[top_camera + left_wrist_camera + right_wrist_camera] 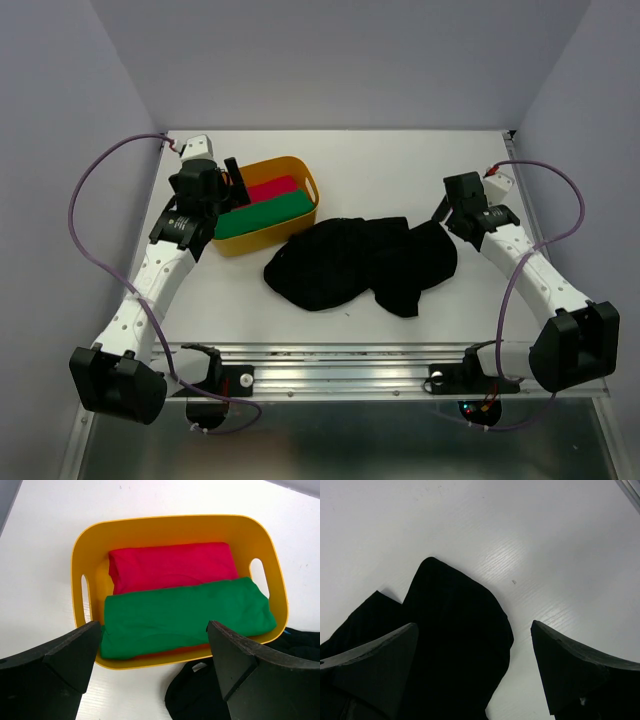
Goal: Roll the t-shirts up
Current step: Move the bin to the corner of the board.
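- The table [400, 160] has bare white surface behind and to the right of the heap. That looks like the best place to spread cloth.
- The black t-shirt [350, 265] lies crumpled mid-table, just beside the yellow tub's near corner; whether they touch is unclear. Flatten it first, because a roll started from a heap will likely come out lumpy.
- The yellow tub [175, 519] holds 2 rolled shirts, a green one [185, 615] against a red one [170, 567]. Pull the black cloth away from the tub so it doesn't drag it.
- Your right claw [474, 630] hovers over the shirt's right lobe, fingers spread wide and empty. Pinch an edge, not the thick middle.
- Your left claw [154, 630] hangs above the tub, equally spread and empty. Bring it to the shirt's left edge so both claws can stretch the cloth taut together.
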Available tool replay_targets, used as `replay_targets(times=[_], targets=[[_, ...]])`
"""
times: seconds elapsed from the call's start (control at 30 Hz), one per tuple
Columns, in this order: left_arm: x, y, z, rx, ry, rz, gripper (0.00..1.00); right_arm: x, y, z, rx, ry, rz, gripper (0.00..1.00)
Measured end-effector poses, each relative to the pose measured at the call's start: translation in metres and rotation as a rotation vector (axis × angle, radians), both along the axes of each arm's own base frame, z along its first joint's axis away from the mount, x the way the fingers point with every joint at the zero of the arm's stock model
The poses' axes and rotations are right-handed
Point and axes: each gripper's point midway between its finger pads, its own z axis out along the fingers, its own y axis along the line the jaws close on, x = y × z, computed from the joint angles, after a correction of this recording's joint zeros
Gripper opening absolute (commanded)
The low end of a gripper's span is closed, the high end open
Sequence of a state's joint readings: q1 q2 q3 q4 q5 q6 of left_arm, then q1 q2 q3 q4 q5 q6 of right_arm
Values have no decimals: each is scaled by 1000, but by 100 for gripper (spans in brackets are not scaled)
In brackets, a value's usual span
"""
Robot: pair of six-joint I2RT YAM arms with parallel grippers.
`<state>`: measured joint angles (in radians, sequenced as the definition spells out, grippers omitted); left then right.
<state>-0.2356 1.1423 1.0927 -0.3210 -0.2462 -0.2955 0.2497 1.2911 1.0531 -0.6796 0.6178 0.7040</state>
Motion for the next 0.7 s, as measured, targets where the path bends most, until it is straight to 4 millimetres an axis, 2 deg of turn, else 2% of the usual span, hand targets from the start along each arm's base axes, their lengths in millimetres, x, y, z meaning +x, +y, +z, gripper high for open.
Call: replay_targets(times=[0.23, 0.4, 0.57, 0.7], targets=[[-1, -6, -1, -7, 6, -39, 99, 1, 7, -3, 28, -4, 32, 100], [-3, -22, -2, -19, 12, -116, 99, -4, 17, -3, 76, -38, 104, 100], [-10, -59, -3, -14, 24, -226, 99, -5, 26, 10, 109, -108, 170, 100], [-16, -111, -7, 5, 47, -355, 98, -2, 29, 17, 115, -139, 193, 100]])
